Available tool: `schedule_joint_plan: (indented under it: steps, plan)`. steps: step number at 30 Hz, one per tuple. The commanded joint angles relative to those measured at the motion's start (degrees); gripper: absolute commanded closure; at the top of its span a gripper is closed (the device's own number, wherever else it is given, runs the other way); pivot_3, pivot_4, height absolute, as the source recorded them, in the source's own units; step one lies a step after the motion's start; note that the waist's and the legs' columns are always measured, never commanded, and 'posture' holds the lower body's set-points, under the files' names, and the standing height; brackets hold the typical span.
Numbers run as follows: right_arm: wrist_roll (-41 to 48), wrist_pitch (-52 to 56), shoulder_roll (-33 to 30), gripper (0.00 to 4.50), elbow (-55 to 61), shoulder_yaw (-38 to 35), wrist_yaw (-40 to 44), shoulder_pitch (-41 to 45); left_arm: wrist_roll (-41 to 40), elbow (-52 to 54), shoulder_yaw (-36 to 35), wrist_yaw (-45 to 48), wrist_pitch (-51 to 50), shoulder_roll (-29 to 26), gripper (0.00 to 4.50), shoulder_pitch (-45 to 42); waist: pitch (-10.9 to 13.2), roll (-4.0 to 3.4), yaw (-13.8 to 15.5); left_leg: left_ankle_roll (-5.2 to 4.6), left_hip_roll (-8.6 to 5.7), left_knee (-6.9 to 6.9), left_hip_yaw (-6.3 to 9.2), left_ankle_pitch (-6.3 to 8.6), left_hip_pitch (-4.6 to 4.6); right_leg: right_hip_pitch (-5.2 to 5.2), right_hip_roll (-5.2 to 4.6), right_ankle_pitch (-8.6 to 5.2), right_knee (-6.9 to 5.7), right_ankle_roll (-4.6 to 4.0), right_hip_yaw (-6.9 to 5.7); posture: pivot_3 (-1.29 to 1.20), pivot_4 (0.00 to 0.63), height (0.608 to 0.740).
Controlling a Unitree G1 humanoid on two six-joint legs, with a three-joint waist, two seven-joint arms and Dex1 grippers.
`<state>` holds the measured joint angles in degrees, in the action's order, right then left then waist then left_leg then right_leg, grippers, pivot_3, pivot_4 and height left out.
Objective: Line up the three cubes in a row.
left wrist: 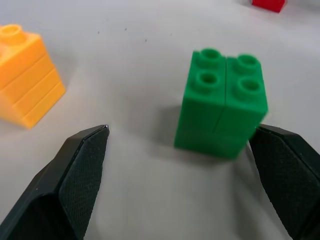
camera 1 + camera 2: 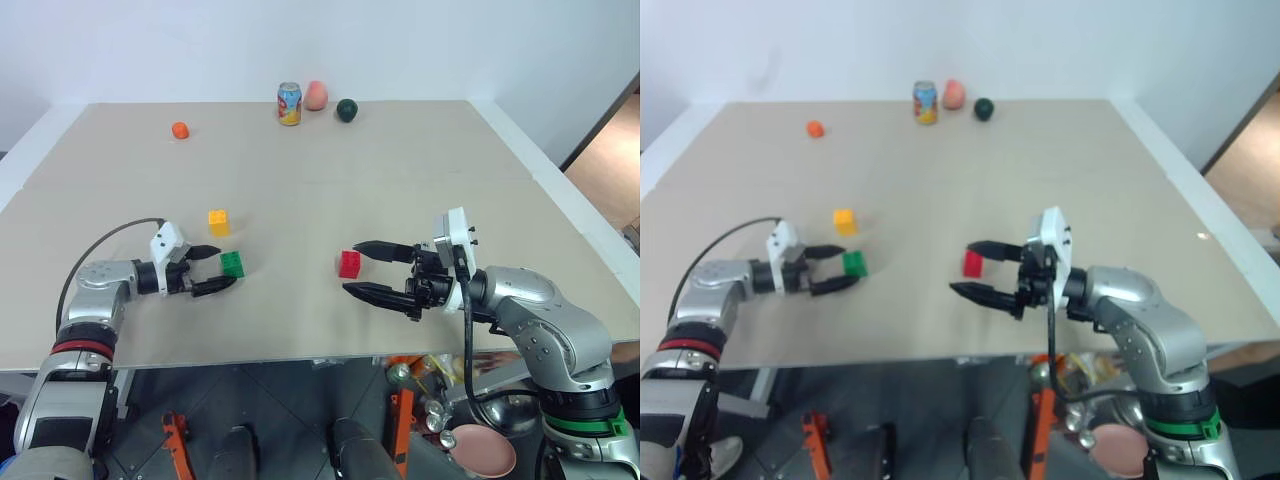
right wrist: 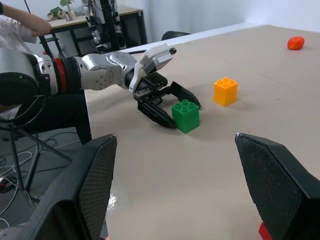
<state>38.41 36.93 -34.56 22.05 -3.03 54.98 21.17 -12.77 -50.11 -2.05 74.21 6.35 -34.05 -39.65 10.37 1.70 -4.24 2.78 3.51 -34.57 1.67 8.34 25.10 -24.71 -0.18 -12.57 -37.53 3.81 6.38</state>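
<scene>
1. The left gripper (image 2: 210, 270) hangs low over the table (image 2: 400, 170) with its jaws wide apart, one finger on each side of the green cube (image 2: 232, 264). In the left wrist view one fingertip (image 1: 280, 165) looks to be just against the cube's side, while the other stands apart from it.
2. The yellow cube (image 2: 218, 222) sits just beyond the green one, near it but not touching.
3. The right gripper (image 2: 362, 268) points across toward the left, jaws open. The red cube (image 2: 349, 264) lies well below its fingertips on the table; they do not touch it.
4. The red cube is well apart from the other two.
5. At the far edge stand a can (image 2: 289, 103), a peach-coloured fruit (image 2: 316, 95) and a dark ball (image 2: 346, 109); a small orange fruit (image 2: 180, 130) lies off to the left.
</scene>
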Motion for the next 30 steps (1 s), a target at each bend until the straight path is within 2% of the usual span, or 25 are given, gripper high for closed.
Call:
schedule_joint_plan:
  steps: [1,9,14,19,23,30]
  plan:
    - [0.9,-1.1,-0.7,0.58,2.2,-1.2,-0.3,0.1,0.3,-0.6,0.3,1.9,0.4,0.5,0.55,-0.7,0.0,0.0,0.0,0.0,0.0,0.0,0.01,0.0,0.0,0.0,0.0,-0.01,0.0,0.01,0.0,0.0,0.15,0.74]
    - [0.6,-1.6,-0.9,0.58,1.6,-1.0,-0.4,0.2,1.0,-0.2,0.6,4.3,-0.3,0.4,3.2,-0.4,0.0,0.0,0.0,0.0,0.0,-0.01,0.04,0.0,-0.02,0.05,0.01,-0.02,-0.02,0.02,0.0,0.0,0.15,0.74]
    - [0.5,-1.8,-0.9,0.58,1.1,-0.9,-0.3,0.6,2.7,0.4,1.5,4.1,1.4,0.8,3.2,-0.9,0.0,0.0,0.0,0.0,0.0,-0.01,0.05,0.0,-0.04,0.08,0.01,-0.02,-0.03,0.02,0.0,0.0,0.15,0.74]
    - [1.5,-1.2,-1.7,0.58,1.3,-2.5,-0.7,-0.4,4.4,1.8,4.4,6.2,4.3,3.5,3.2,-3.0,0.0,0.0,0.3,0.0,-0.03,-0.06,0.07,0.0,-0.04,0.19,0.0,-0.06,-0.03,0.06,0.0,0.0,0.15,0.74]
    - [2.1,-0.8,-3.9,0.58,1.6,-5.1,-0.3,-4.5,6.4,-1.0,7.0,7.9,7.8,6.4,3.2,-6.5,0.0,0.01,1.4,0.0,-0.06,-0.09,0.08,0.0,-0.01,0.25,-0.02,-0.09,-0.02,0.11,0.0,0.0,0.15,0.74]
    - [0.8,-2.7,-8.1,0.58,0.7,-11.5,0.4,-15.7,10.2,-12.7,9.2,7.5,12.6,11.2,3.2,-15.8,0.0,0.01,1.7,0.0,-0.13,-0.11,0.14,0.0,-0.02,0.29,-0.03,-0.13,-0.01,0.16,0.0,0.0,0.15,0.74]
